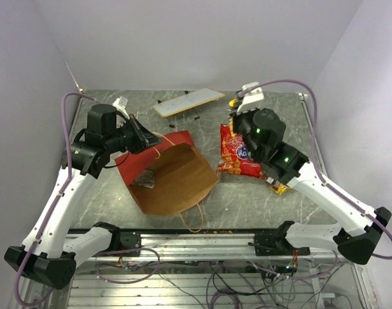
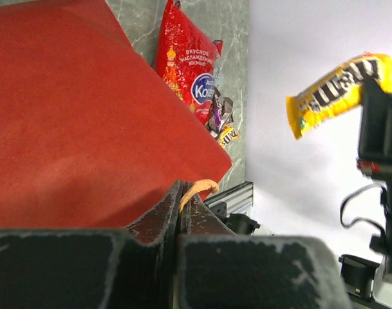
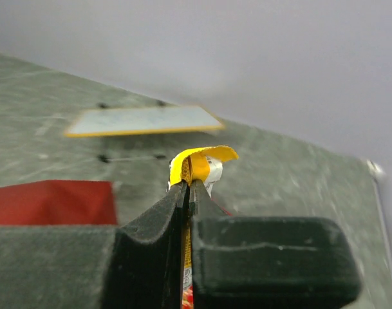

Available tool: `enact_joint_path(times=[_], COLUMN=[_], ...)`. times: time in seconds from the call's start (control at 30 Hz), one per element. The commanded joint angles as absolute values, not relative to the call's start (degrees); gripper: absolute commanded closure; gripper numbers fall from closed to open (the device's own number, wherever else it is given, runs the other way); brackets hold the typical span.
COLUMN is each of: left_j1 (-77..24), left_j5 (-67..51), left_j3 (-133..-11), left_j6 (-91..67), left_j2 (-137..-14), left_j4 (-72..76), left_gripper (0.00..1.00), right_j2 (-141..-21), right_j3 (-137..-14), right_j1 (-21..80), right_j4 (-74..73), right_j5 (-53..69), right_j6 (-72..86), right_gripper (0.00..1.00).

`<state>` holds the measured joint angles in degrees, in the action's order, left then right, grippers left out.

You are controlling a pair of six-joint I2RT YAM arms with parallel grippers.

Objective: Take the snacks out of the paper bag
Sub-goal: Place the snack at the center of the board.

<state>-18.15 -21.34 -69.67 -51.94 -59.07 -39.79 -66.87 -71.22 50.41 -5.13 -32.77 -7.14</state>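
Left hand point(image 2: 183, 193) pinches paper bag point(image 2: 73, 109), right hand point(image 3: 186, 187) pinches yellow packet point(image 3: 202, 158), over grey marbled table point(image 1: 244, 201), pale walls point(image 1: 183, 38) around.

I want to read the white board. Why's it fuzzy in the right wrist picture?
Right wrist view: the white board is out of focus; the yellow packet is sharper. Left wrist view: the red bag lettering is crisp. Top view: evenly lit.

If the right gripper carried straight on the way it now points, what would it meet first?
Probably the pale wall behind the white board on thin legs, just left of centre ahead of the right gripper; depth is hard to judge.
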Motion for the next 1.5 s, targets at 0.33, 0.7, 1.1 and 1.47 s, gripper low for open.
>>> enact_joint_path(times=[0.33,0.7,1.1,1.47], left_j1=[-17.84,-17.75,-17.75,-17.75], left_j5=[-24.36,-24.32,-24.52,-23.84], left_j3=[-69.84,-68.52,-69.18,-69.45], left_j6=[-51.58,-52.04,-51.5,-52.25], left_j2=[-60.98,-59.2,-58.82,-58.52], left_j4=[-36.61,-37.42,-38.35,-38.76], left_gripper=[0.93,0.93,0.93,0.93], right_j2=[-66.6,-71.79,-78.53,-74.13], right_j3=[-57.76,-49.64,-54.13,-63.2], right_j1=[13.05,6.01,5.98,8.22], right_j4=[-28.86,-22.59,-24.79,-25.72], right_j5=[-21.65,-10.59,-9.48,-4.06], right_j6=[30.23,31.69,24.72,19.94], right_gripper=[1.0,1.0,0.74,0.37])
